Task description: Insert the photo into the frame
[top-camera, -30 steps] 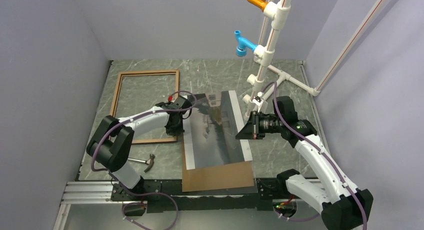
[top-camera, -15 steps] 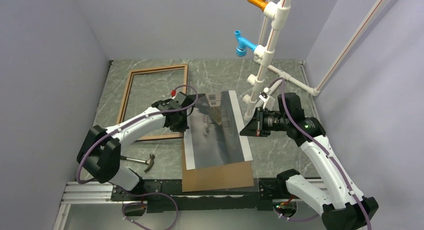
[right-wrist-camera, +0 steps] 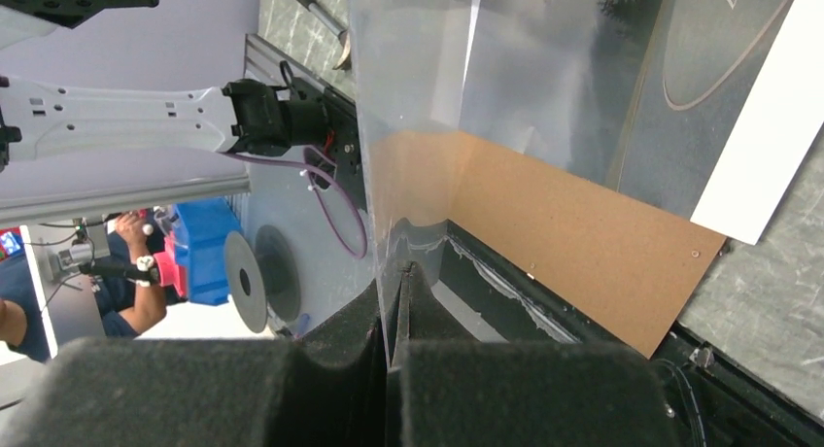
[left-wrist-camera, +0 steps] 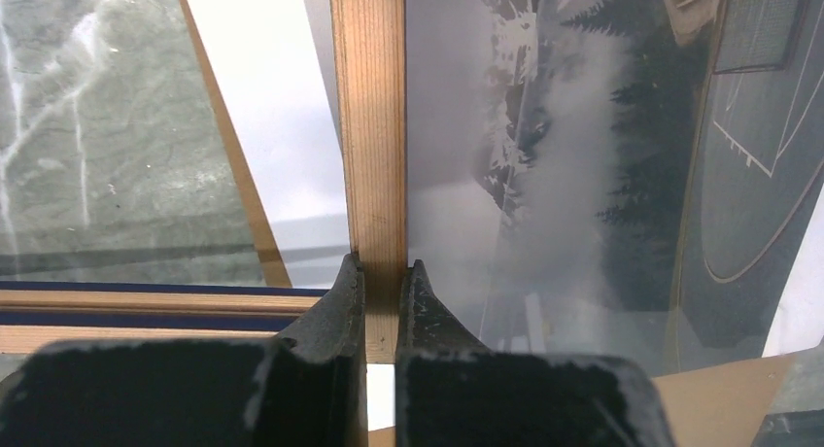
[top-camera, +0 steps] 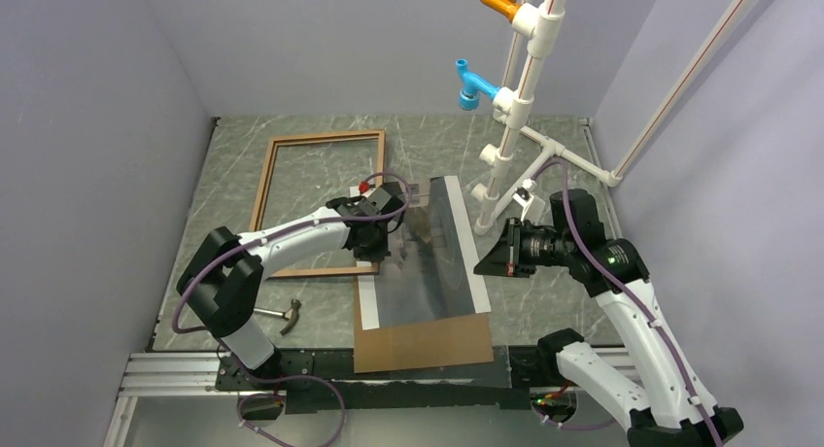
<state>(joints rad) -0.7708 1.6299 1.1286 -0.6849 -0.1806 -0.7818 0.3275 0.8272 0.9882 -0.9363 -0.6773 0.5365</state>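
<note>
Frame (left-wrist-camera: 371, 126): brown wood, at the table's (top-camera: 544, 292) rear left; one rail is clamped by the left gripper (left-wrist-camera: 381, 282).
Photo (top-camera: 423, 287): laid face up mid-table on a brown backing board (top-camera: 423, 345) at the near edge.
Clear pane (right-wrist-camera: 408, 126): its edge is pinched by the right gripper (right-wrist-camera: 394, 277).

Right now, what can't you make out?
Whether the frame touches the photo: top view, left arm covers it.
Far edges of the sheet: right wrist view, edge-on and see-through in the right hand.
Most of the board: top view, under the photo.
Tip of the hammer handle: top view, behind the left arm.
</note>
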